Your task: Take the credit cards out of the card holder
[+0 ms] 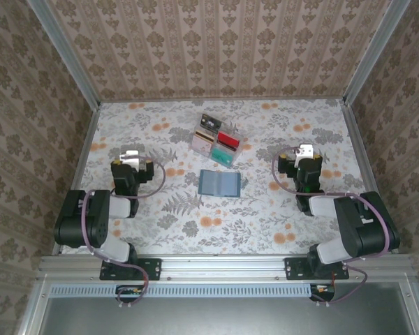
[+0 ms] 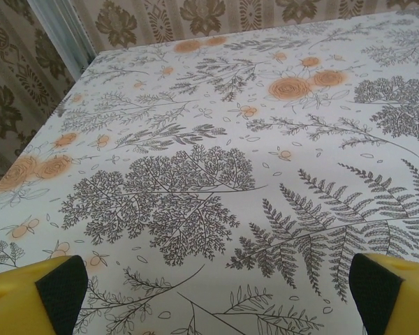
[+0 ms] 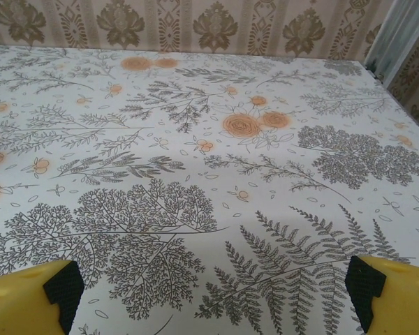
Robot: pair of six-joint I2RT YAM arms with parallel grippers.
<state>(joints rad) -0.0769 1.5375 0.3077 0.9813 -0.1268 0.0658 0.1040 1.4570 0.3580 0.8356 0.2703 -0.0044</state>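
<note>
**Left side.** Black left arm sits near the left edge of the floral-print bench. Its metal wrist head points toward the far edge. Left jaws are spread fully wide with nothing in them. In the left wrist view, just the tips of the two yellow fingertips with black pads show, cut off at the lower corners. Bare patterned bench lies between them.

**Centre.** The slate-blue soft folding card holder lies open flat at the bench middle. Its two panels are side by side with a faint fold line between, and neither arm touches it. It is too small here to tell whether any card sits in its pockets.

Just beyond it toward the far edge is a clear plastic compartment tray, set on a diagonal, its walls barely readable. The thin plastic credit cards are in it: dark gold-striped farthest, then red, with teal nearest the holder. A pale patch on the tray's left side can't be identified.

**Right side.** Black right arm is near the right edge. Right jaws are also at full spread and hold nothing. In the right wrist view, the yellow fingertips are clipped by the lower corners.
</note>
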